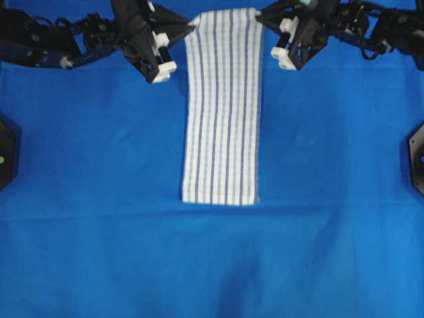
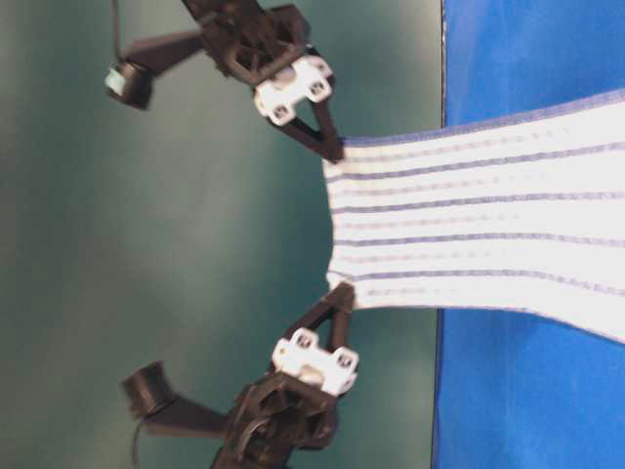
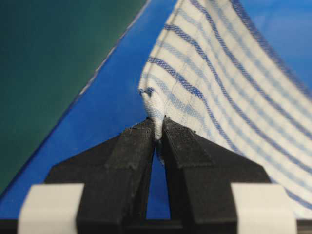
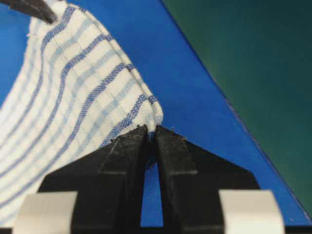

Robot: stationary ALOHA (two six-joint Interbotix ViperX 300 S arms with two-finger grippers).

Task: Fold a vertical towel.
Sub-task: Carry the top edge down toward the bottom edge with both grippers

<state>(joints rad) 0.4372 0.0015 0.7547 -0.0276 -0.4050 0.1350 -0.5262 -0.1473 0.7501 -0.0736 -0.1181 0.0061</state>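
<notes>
The towel (image 1: 222, 119), white with thin blue and dark lengthwise stripes, runs lengthwise down the middle of the blue cloth (image 1: 99, 199). Its near end lies flat, with its edge square to me. Its far end is lifted off the cloth and stretched between both grippers. My left gripper (image 1: 192, 26) is shut on the far left corner, and the left wrist view shows that corner bunched between the tips (image 3: 158, 129). My right gripper (image 1: 260, 18) is shut on the far right corner, pinched in the same way (image 4: 151, 134). In the table-level view the raised towel (image 2: 469, 225) hangs taut.
The large blue cloth covers the whole table. Its far edge lies just beyond the grippers, with a green surface (image 4: 253, 58) past it. Dark mounts sit at the left edge (image 1: 6, 159) and the right edge (image 1: 416, 159).
</notes>
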